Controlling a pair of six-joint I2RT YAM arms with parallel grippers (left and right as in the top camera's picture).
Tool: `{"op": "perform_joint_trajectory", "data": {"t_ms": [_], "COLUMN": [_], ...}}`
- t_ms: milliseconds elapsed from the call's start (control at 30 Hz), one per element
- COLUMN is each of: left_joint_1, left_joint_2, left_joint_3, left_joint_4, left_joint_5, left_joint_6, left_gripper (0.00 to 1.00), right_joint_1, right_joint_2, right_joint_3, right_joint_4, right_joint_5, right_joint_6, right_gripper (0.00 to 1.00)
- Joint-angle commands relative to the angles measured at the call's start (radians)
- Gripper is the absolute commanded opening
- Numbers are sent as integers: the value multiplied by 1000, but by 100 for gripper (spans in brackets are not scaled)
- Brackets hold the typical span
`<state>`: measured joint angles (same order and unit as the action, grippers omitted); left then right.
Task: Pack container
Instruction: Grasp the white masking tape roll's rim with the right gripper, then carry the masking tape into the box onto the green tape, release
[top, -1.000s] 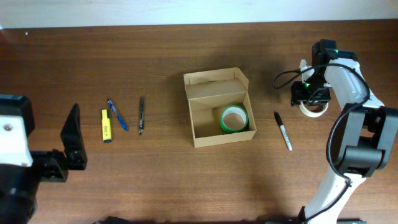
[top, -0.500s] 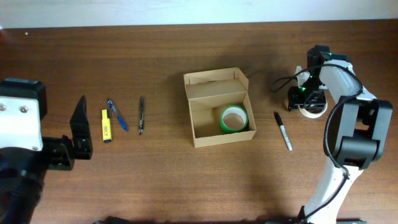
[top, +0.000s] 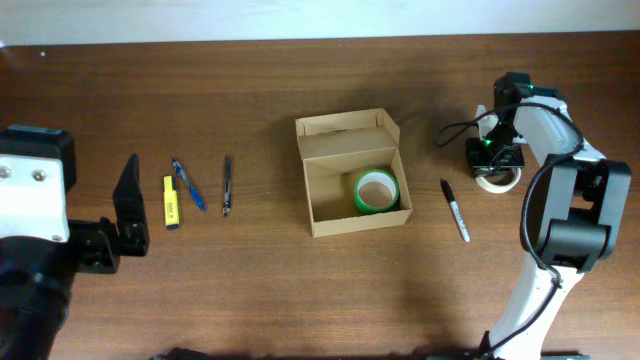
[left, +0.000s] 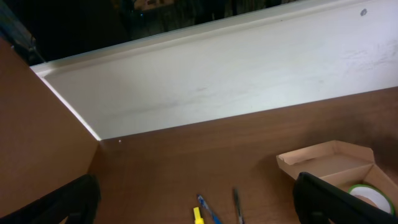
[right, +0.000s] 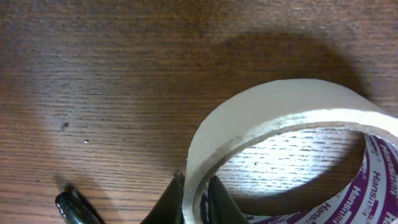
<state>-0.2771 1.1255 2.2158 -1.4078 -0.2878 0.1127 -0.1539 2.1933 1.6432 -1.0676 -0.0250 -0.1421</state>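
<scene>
The box (top: 358, 224) is set open on the bench (top: 300, 290), a green tape roll (top: 376, 190) inside. Right of the box, a white tape roll (right: 273, 112) is pinched by its wall in the narrowed right hand (right: 198, 202). It is best lifted level, carried over the box wall and lowered beside the green roll. Left of the box, the left hand (left: 199, 202) is spread wide, empty.

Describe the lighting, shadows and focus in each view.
Overhead: even, soft light, sharp throughout, only faint shadows beside the cardboard box. Left wrist: bright white wall, dark band at the top, and the left fingers are black silhouettes at the bottom corners. Right wrist: crisp wood grain, a heavy shadow behind the white tape roll; the right fingers pinching its wall are dim.
</scene>
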Motion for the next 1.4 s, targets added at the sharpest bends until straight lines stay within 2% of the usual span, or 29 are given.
{"op": "perform_joint_trajectory", "data": {"t_ms": [0, 33, 67, 267, 400, 533, 700, 833, 933, 1067, 1233, 1367], "left_joint_1": [5, 5, 5, 5, 5, 5, 5, 5, 5, 5, 5, 5], "left_joint_2": [-1, -1, -1, -1, -1, -1, -1, -1, -1, -1, -1, -4], "left_joint_3": [-5, -5, -5, -5, -5, -5, -5, -5, -5, -5, -5, -5], "left_joint_4": [0, 0, 0, 1, 6, 12, 12, 12, 11, 4, -10, -21], "left_joint_5": [10, 10, 10, 10, 10, 11, 11, 11, 15, 22, 22, 23], "left_joint_6": [18, 21, 25, 34, 37, 39, 39, 39, 39, 39, 39, 39], "left_gripper": [99, 99, 99, 99, 99, 99, 99, 99, 99, 99, 99, 99], "right_joint_1": [-5, -5, -4, -4, -4, -1, 37, 129, 236, 430, 647, 734], "right_joint_2": [9, 9, 9, 6, -29, -102, -185, -203, -203, -207, -206, -206], "right_joint_3": [4, 4, 4, 12, 88, 268, 590, 827, 920, 913, 818, 693], "right_joint_4": [6, 9, 10, 0, -58, -151, -323, -499, -616, -631, -630, -612], "right_joint_5": [-15, -19, -25, -32, -32, -41, -46, -46, -46, -63, -58, -51], "right_joint_6": [24, 27, 28, 48, 58, 77, 80, 79, 78, 80, 79, 79], "right_gripper": [10, 5, 4, 4, 4, 4, 4, 4, 4, 4, 4, 4]}}
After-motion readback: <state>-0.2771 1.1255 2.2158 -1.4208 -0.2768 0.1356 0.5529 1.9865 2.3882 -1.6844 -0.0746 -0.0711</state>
